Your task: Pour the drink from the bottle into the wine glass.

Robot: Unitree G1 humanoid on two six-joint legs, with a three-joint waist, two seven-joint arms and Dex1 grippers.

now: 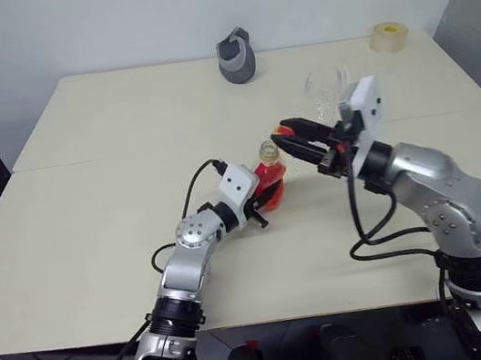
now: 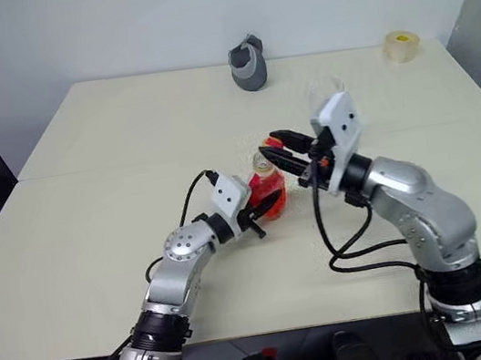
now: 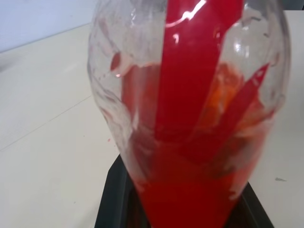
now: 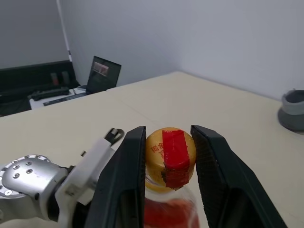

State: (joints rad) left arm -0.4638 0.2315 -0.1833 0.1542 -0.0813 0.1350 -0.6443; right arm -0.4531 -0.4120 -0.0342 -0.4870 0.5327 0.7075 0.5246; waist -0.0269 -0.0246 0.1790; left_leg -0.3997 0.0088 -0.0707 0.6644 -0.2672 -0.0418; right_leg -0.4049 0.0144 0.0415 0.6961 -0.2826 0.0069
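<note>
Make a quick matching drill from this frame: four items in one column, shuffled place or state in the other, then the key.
Items:
1. bottle
2. cap
3. wine glass
4. tape roll

Descriptions:
A. at the far right corner of the table
B. between the right gripper's black fingers
C. body clamped by the left gripper, red liquid inside
D. clear, standing behind the right gripper

Pairs: 1-C, 2-B, 3-D, 4-A
</note>
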